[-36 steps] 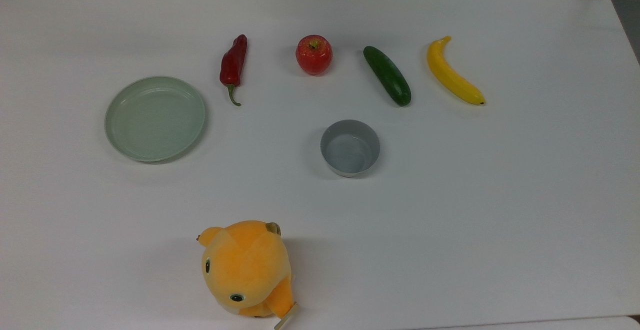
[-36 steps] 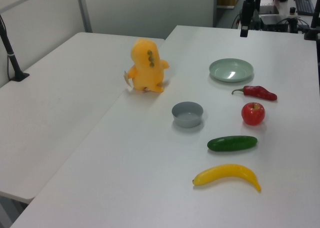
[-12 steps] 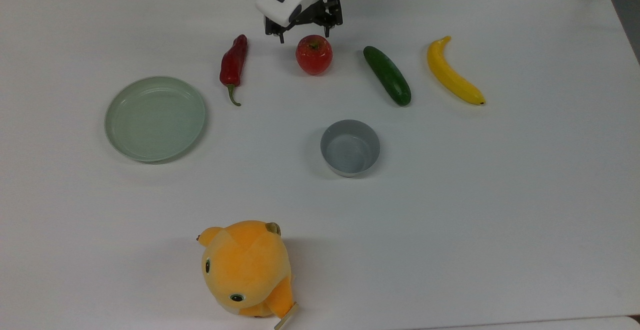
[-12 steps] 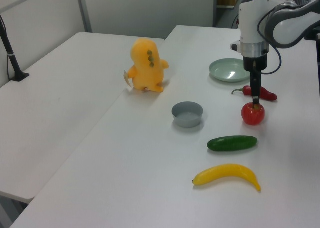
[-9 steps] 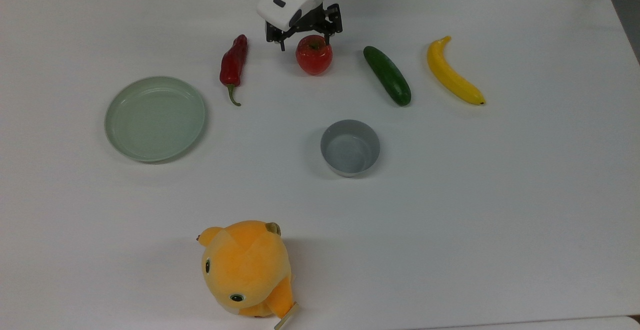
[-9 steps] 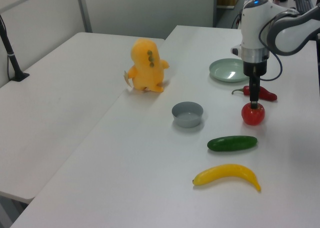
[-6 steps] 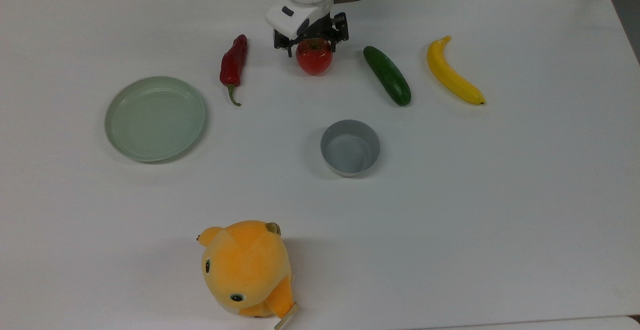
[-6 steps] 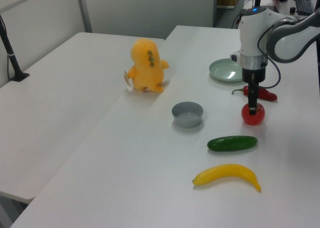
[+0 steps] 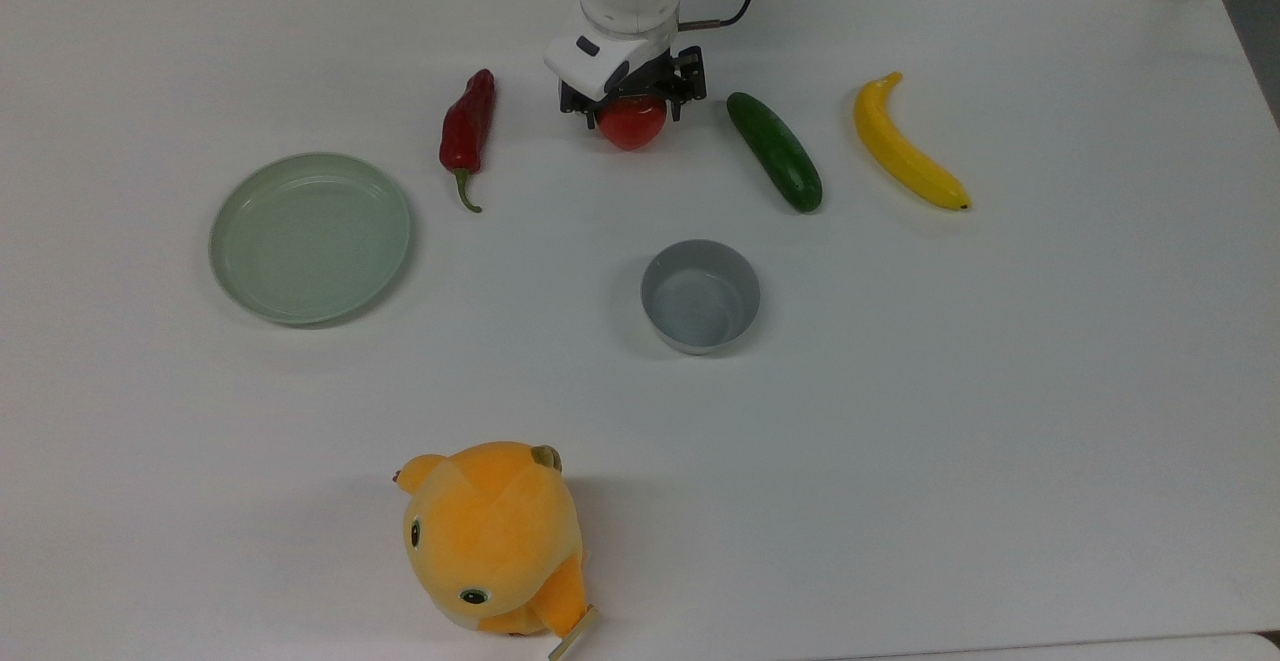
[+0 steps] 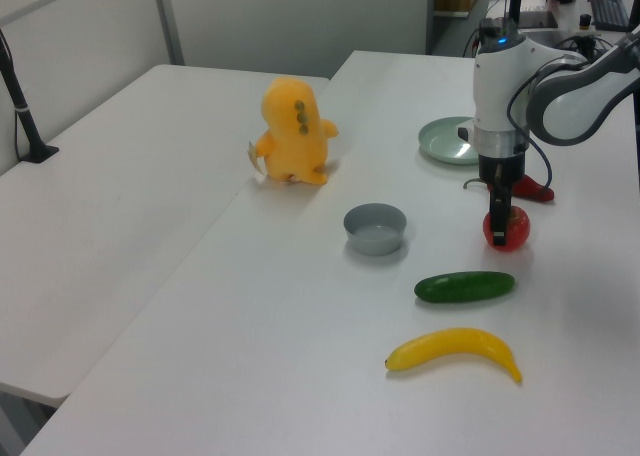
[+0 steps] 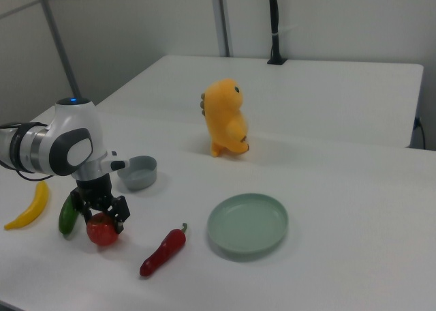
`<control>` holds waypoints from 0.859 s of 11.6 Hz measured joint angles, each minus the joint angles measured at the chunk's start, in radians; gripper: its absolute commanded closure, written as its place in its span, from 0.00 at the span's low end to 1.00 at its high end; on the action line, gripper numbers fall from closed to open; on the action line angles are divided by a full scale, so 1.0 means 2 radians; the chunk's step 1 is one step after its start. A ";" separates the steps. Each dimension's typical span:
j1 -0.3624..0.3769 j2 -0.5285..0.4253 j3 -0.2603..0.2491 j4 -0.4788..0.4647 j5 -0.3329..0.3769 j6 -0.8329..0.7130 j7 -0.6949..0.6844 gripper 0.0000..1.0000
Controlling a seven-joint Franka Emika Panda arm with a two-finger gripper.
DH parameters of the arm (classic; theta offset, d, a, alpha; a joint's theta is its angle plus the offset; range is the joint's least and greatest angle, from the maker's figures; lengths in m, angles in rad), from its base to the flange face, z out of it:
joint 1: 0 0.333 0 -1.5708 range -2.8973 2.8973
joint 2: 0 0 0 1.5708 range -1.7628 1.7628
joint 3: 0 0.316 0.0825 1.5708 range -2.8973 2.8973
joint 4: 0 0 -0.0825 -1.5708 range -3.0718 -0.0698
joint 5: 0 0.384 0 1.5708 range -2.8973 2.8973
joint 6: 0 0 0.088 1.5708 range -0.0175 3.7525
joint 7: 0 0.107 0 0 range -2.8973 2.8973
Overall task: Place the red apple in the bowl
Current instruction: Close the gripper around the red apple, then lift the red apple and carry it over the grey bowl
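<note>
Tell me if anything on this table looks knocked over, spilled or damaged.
Nothing stands out. The bowl sits upright and empty, the plush toy stands, and the gripper is lowered over the red apple, which rests on the table.

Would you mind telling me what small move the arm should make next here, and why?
Probably close the claw on the red apple. Its fingers already straddle the apple, one on each side in the right view, and the apple sits on the table, with the grey bowl empty.
</note>
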 measured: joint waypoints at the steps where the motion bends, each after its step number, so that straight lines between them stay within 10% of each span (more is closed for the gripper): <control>1: 0.000 0.000 0.001 0.000 0.000 -0.001 0.000 0.53; 3: 0.000 -0.001 0.004 0.001 0.000 -0.003 0.000 0.77; 10: -0.005 -0.004 0.004 0.050 0.000 -0.062 0.001 0.78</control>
